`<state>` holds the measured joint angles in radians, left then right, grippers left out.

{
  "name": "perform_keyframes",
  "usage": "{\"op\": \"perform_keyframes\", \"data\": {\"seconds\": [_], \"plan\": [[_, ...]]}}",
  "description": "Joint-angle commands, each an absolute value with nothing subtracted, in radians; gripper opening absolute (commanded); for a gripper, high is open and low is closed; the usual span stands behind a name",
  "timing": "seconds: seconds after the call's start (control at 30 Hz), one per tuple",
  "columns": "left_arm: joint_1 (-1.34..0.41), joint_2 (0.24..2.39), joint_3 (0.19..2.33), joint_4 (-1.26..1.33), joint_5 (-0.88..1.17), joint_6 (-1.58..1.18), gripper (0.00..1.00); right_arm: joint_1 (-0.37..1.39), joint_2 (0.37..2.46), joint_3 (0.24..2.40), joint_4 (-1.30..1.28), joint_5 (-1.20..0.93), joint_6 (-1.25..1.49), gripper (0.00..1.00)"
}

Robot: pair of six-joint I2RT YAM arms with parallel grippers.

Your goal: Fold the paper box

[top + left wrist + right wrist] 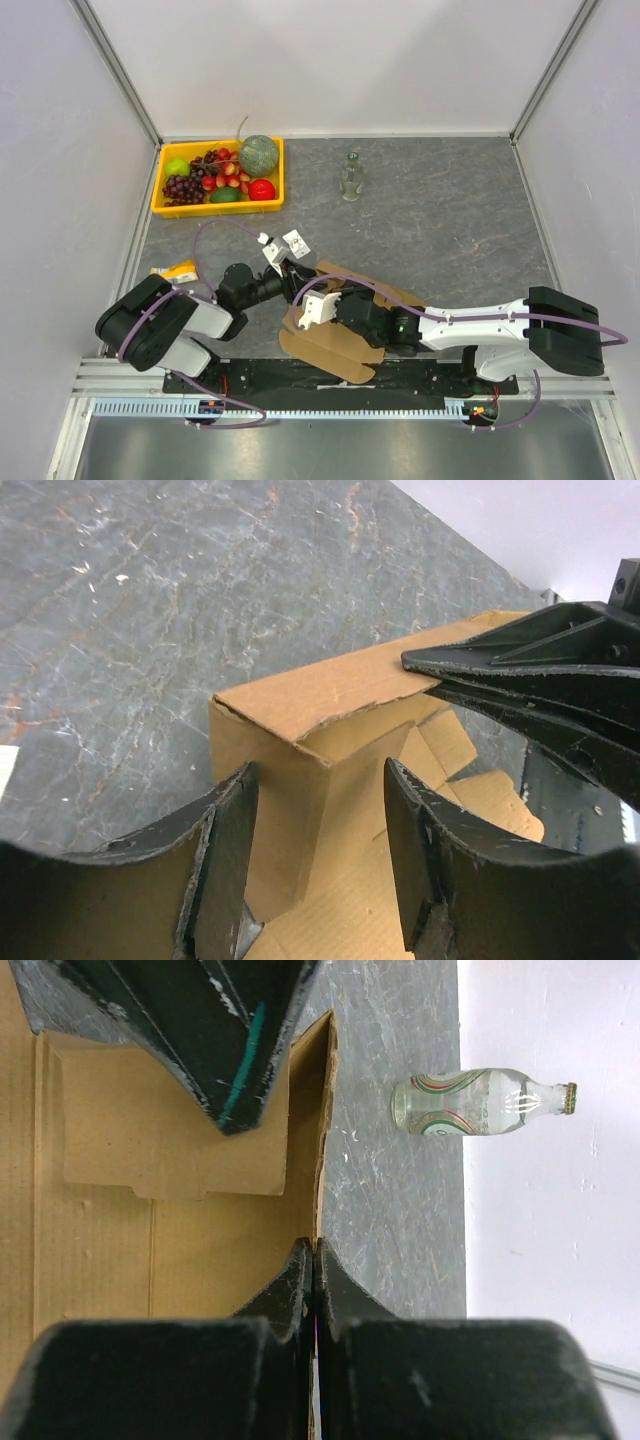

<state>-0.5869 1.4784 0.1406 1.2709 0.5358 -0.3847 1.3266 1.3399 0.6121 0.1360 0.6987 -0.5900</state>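
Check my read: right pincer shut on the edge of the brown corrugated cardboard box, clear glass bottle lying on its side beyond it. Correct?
No: the clear glass bottle stands upright, as the top external view shows. The right pincer is shut on the edge of the brown corrugated cardboard box.

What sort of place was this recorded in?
Probably a lab robot cell: white panel walls on aluminium framing, a grey tabletop, and staged props, a yellow fruit tray and a glass bottle.
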Motion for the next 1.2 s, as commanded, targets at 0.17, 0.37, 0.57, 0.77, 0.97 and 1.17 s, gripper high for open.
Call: {"op": "perform_keyframes", "data": {"seconds": [0.17,0.37,0.57,0.77,0.97,1.17], "plan": [[-0.626,1.416,0.187,1.175,0.407,-0.232,0.61,1.353,1.315,0.644,0.153,0.666,-0.538,0.00],[-0.646,1.439,0.190,1.161,0.355,-0.206,0.65,1.359,1.312,0.640,0.161,0.655,-0.523,0.01],[-0.646,1.465,0.199,1.172,0.325,-0.181,0.73,1.361,1.312,0.637,0.167,0.638,-0.506,0.01],[-0.646,1.500,0.196,1.203,0.324,-0.178,0.71,1.359,1.310,0.637,0.170,0.635,-0.497,0.02],[-0.649,1.516,0.175,1.233,0.334,-0.184,0.63,1.361,1.315,0.634,0.172,0.638,-0.494,0.02],[-0.655,1.519,0.170,1.230,0.311,-0.172,0.61,1.359,1.312,0.638,0.172,0.629,-0.486,0.03]]}}
